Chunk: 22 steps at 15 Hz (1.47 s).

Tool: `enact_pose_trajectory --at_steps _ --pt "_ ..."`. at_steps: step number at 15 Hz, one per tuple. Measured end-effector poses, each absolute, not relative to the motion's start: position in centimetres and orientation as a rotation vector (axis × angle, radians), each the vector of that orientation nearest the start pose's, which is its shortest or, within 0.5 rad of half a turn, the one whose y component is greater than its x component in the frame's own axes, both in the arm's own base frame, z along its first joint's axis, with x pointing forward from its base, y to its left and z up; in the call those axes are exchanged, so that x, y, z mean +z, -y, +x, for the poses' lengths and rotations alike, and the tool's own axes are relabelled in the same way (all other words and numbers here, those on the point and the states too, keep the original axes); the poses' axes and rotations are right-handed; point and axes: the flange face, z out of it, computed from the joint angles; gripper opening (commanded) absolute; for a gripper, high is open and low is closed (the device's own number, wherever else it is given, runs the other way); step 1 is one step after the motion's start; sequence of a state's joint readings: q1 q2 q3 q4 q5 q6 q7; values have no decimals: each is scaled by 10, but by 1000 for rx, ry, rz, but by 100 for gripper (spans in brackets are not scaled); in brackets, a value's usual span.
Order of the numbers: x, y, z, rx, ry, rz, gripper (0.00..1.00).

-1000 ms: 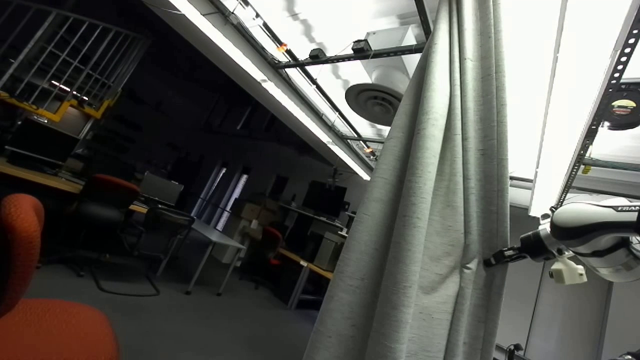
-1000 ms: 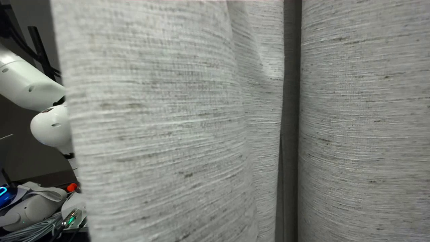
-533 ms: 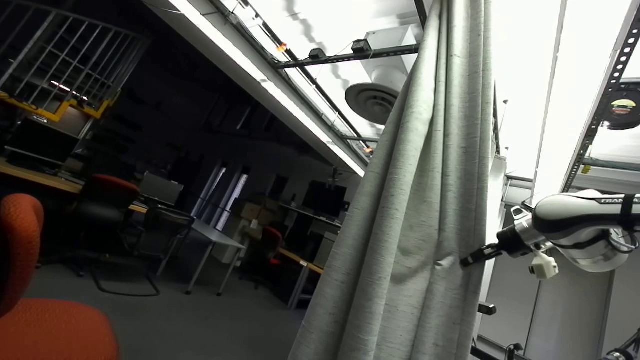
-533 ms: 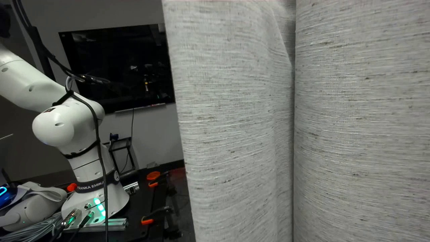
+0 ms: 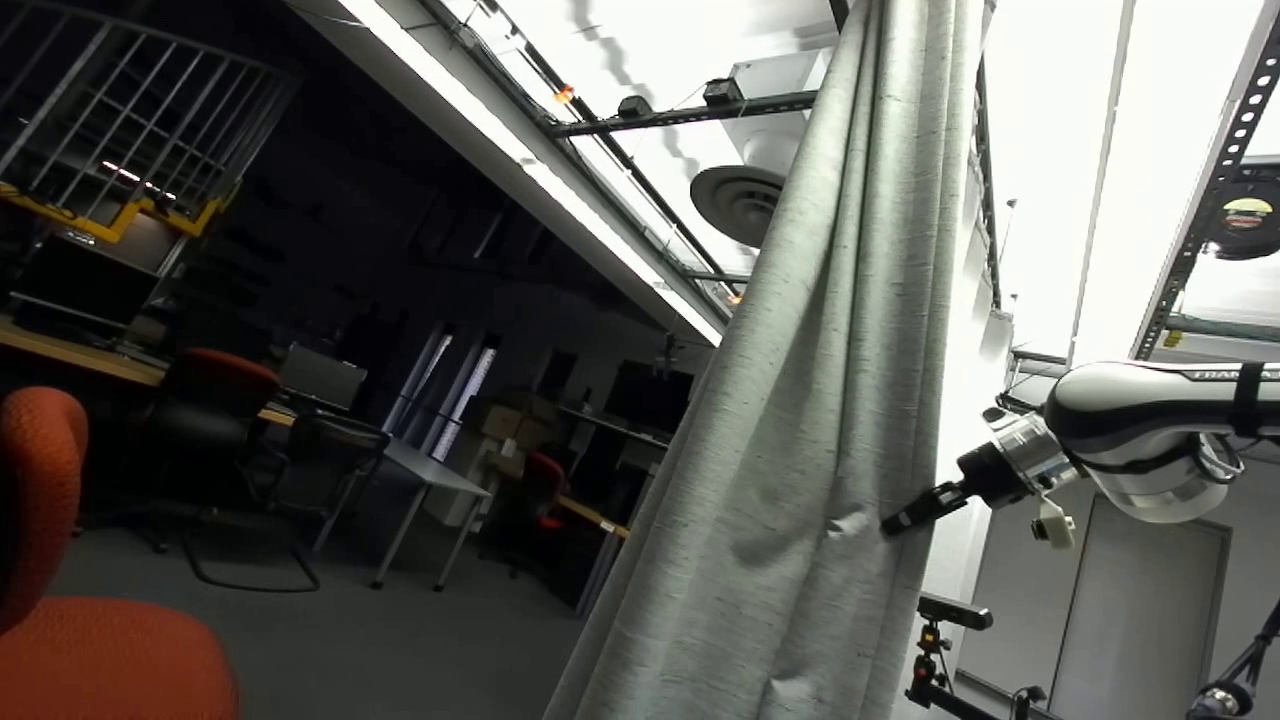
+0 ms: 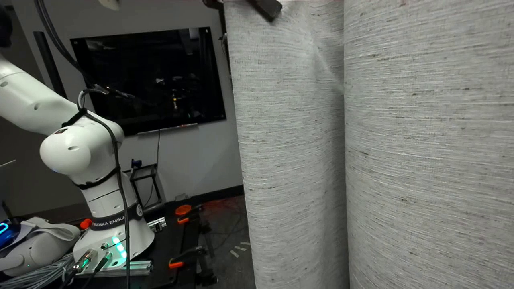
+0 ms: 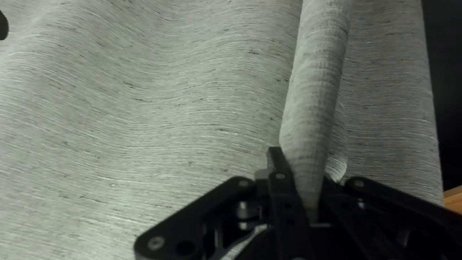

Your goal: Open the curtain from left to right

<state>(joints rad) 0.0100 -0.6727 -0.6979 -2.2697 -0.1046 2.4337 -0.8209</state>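
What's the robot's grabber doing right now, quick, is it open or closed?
Gripper: closed, holding a pinched fold of the curtain.

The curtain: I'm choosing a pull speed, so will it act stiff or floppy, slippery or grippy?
Probably floppy: the curtain hangs softly pleated and wrinkled. Probably not very slippery, as its weave looks textured. Its upper part may lag a sideways pull, since the gripper pinches a fold lower down.

Grey flr (image 5: 420, 645), orange chair (image 5: 110, 660), blk wall panel (image 6: 148, 68), ceiling lt (image 5: 530, 168).
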Motion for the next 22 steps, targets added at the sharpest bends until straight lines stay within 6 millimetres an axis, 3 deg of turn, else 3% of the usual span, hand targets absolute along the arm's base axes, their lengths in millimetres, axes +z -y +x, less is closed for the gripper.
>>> enact_pose_trajectory --at_steps 7,15,22 --pt "616 320 293 -1144 372 -3079 1" --pt "618 315 283 -1088 592 -3060 1" --pt "620 314 280 -1066 638 -3054 4"
